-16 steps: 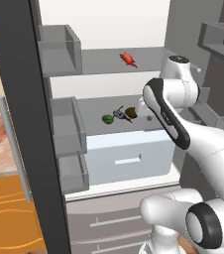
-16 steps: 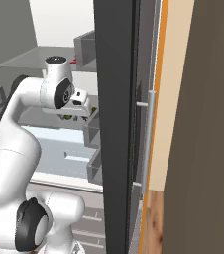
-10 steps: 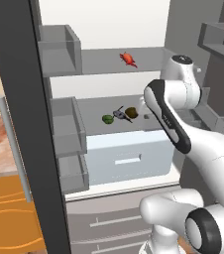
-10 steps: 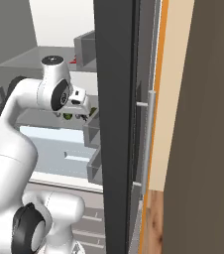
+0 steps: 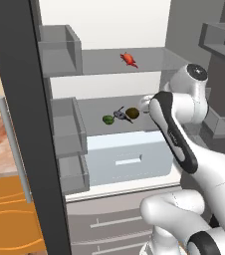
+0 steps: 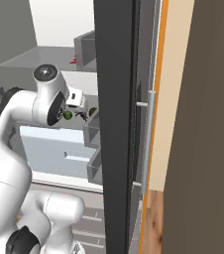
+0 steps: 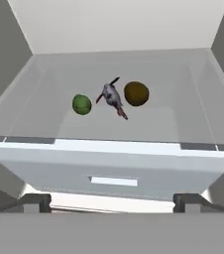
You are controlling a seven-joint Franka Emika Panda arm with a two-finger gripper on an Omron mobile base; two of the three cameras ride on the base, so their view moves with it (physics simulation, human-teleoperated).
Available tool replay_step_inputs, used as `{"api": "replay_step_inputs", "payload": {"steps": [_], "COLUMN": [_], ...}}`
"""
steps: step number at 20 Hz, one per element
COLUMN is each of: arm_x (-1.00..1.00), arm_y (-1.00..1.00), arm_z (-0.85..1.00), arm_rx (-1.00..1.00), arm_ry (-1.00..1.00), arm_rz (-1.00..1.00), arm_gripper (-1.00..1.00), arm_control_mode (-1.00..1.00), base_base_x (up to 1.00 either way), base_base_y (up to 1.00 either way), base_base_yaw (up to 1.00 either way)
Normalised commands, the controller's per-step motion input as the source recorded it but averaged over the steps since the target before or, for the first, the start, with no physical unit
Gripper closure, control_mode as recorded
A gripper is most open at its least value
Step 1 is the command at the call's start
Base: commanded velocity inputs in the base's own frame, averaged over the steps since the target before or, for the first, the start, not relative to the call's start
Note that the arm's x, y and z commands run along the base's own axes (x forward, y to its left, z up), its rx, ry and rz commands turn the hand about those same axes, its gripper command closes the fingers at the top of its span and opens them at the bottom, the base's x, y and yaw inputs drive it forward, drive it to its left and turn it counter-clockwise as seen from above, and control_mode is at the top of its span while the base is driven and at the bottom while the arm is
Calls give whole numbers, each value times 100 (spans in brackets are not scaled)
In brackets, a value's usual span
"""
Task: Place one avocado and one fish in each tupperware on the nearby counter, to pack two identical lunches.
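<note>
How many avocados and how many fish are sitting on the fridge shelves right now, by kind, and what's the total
Avocados: 2, the green avocado and the brown avocado, both on the middle shelf.
Fish: 2, the grey fish between the two avocados, and the red fish on the upper shelf.
Total: 4

You faced an open grey fridge, its dark door edge [image 5: 22, 124] standing upright at the left. Two grey shelves [image 5: 154, 60] ran across the white interior, one above the other. Below the lower shelf sat a pale blue drawer [image 5: 129, 157] with a slot handle. Small grey door bins [image 5: 59, 50] were stacked beside the door. Orange wooden cabinet doors [image 5: 5, 219] showed at the lower left
</note>
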Motion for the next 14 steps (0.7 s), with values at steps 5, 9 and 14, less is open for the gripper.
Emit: {"api": "replay_step_inputs", "payload": {"steps": [5,9,14], "arm_x": [11,21,0], "arm_y": [2,0,1], "arm_z": [100,100,93], "arm_rx": [-5,0,0], "arm_ry": [-8,-12,-20], "arm_rz": [-4,-4,-1], "arm_gripper": [-100,-100,-100], "arm_control_mode": [-100,-100,-100], "base_base_x": [0,0,0], "base_base_y": [0,0,0], "base_base_yaw": [0,0,0]}}
